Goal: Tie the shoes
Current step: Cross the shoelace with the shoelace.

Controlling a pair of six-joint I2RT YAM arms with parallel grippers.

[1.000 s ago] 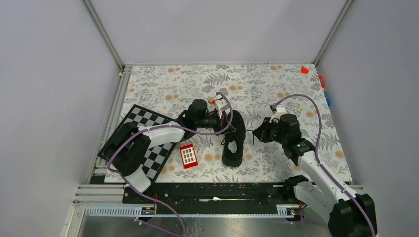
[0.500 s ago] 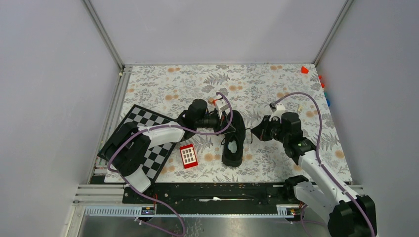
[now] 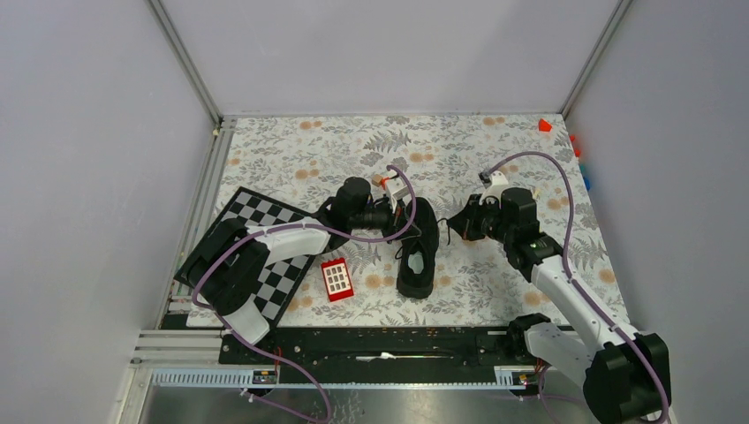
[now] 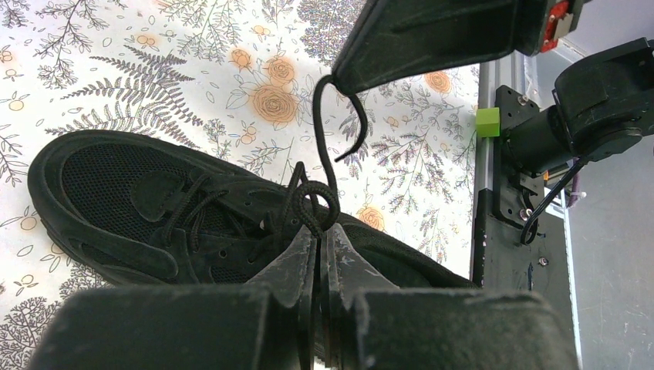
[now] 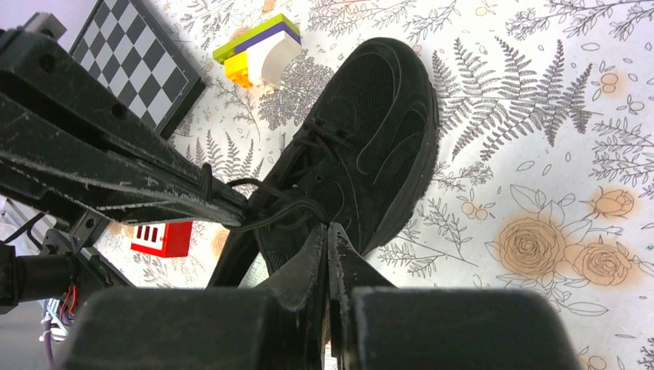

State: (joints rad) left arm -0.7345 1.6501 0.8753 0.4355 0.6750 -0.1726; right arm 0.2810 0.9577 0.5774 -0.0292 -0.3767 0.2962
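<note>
While left hand (image 4: pixel 318 231) stays clamped on lace (image 4: pixel 327 163) over shoe (image 4: pixel 116 193), right hand (image 4: pixel 337 77), also pinching lace, has risen slightly.

A single all-black low-top sneaker (image 3: pixel 417 252) lay upright on its sole near the middle of the floral cloth (image 3: pixel 291 168), toe toward 12 o'clock and heel toward 6 o'clock in the overhead view. Its upper was dark mesh with suede-like overlays, and a pale grey insole (image 3: pixel 415 263) showed through the open collar. The thin black laces (image 4: pixel 315 202) were threaded through the eyelets but not tied in a bow; one small loop stood above the tongue, and a strand rose away from it
</note>
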